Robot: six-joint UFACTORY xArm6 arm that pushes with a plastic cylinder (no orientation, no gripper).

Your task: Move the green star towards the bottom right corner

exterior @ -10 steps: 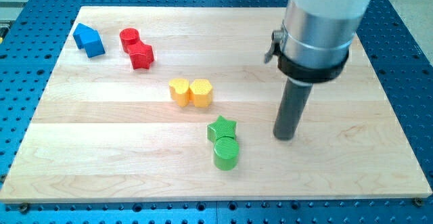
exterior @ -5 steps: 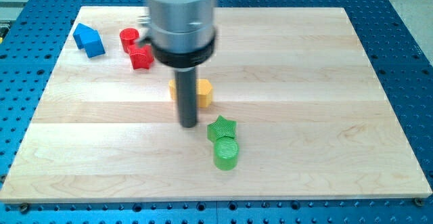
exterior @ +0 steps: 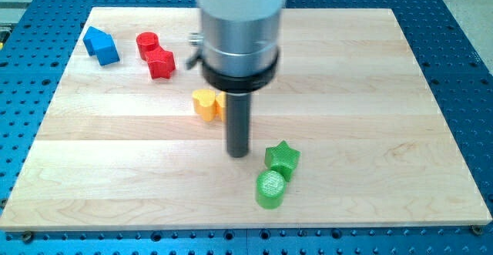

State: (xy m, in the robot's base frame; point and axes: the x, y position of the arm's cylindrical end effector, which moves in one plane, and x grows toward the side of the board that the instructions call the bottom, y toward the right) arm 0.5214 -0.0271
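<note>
The green star (exterior: 282, 159) lies on the wooden board (exterior: 385, 93), below the middle and a little to the view's right. A green cylinder (exterior: 270, 189) touches it at its lower left. My tip (exterior: 238, 154) stands just to the left of the star, close to it or touching it. The rod and the arm's body rise above it toward the view's top.
Two yellow blocks (exterior: 205, 103) sit behind the rod, the right one largely hidden. A red cylinder (exterior: 147, 44) and a red star-like block (exterior: 161, 62) lie at the upper left. A blue triangular block (exterior: 101, 45) and a blue cube lie near the top left corner.
My tip swung from the star's right to its left, then moved right. The green star and green cylinder have shifted to the right and slightly down.
</note>
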